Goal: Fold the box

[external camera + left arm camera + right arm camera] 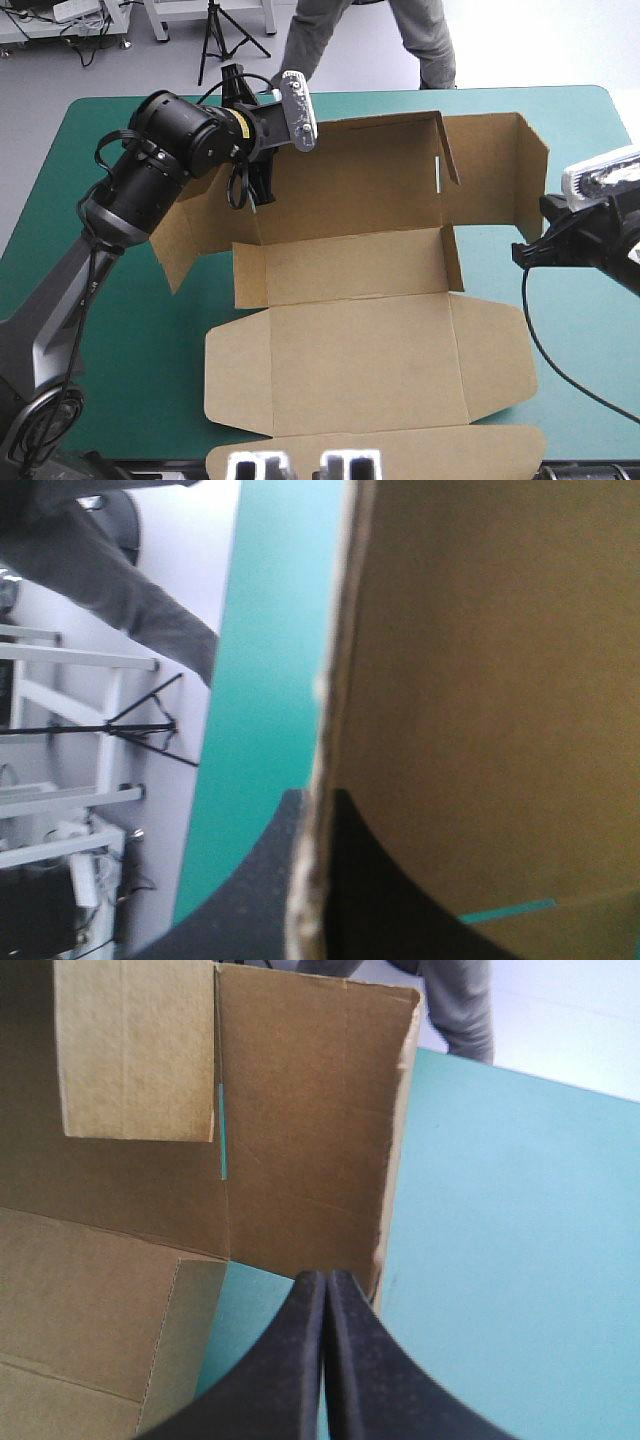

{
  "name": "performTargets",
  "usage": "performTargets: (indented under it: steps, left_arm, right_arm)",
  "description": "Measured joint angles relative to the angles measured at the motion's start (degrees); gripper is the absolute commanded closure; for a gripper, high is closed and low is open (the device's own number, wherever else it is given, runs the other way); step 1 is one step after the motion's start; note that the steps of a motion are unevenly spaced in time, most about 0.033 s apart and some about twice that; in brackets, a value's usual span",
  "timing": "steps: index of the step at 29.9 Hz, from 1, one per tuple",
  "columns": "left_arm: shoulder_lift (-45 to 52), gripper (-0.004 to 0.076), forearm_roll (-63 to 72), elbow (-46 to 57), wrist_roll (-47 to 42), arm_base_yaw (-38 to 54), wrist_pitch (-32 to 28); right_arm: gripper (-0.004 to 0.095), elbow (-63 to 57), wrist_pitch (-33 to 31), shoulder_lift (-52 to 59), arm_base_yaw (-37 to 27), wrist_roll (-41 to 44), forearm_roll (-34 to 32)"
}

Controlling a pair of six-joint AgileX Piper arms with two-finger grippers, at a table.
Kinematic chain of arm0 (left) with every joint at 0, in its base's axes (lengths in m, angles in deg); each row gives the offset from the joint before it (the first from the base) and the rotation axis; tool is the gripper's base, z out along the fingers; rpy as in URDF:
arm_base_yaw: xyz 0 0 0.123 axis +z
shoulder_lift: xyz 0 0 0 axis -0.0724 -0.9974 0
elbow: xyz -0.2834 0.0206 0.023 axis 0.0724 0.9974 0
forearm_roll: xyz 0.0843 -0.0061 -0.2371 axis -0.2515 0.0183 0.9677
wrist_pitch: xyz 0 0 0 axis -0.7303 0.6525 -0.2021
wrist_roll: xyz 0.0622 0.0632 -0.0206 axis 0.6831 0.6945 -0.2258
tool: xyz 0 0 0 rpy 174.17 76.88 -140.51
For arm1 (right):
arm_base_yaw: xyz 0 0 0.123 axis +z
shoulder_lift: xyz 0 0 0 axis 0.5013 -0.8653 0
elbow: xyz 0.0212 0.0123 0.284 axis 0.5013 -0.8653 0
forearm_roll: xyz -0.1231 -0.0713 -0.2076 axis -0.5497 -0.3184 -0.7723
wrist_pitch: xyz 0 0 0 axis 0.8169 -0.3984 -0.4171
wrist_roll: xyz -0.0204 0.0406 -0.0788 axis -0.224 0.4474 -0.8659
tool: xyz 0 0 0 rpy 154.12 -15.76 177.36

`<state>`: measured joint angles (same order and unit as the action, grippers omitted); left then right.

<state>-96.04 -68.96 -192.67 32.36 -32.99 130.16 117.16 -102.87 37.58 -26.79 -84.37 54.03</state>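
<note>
Box (365, 345) board lies flat on the teal-green cover (120, 340) on its near side. Its far side stands up as a back wall with a flap at each end. Left gripper (252, 192) is at the box's left rear corner, its 2 black fingers (250, 900) pinched on the raised board's edge, 1 on each face. Right gripper (325, 1295) sits beside the box's right flap, pressed together in a point and holding nothing. I cannot tell whether it touches the board.
</note>
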Motion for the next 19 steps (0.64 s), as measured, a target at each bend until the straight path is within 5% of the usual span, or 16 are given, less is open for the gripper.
performTargets:
  steps: [8,19]
  left_arm:
    - [0.0,0.0733,-7.99,4.82,-6.2,-2.51,-10.2]
    - [0.32,0.0733,-14.69,19.42,-9.23,-6.01,-14.88]
  right_arm:
    - [0.0927,8.33,-0.05,-6.33,0.0,0.42,-2.0]
    - [0.0927,14.06,-0.47,-15.6,0.0,0.82,-2.13]
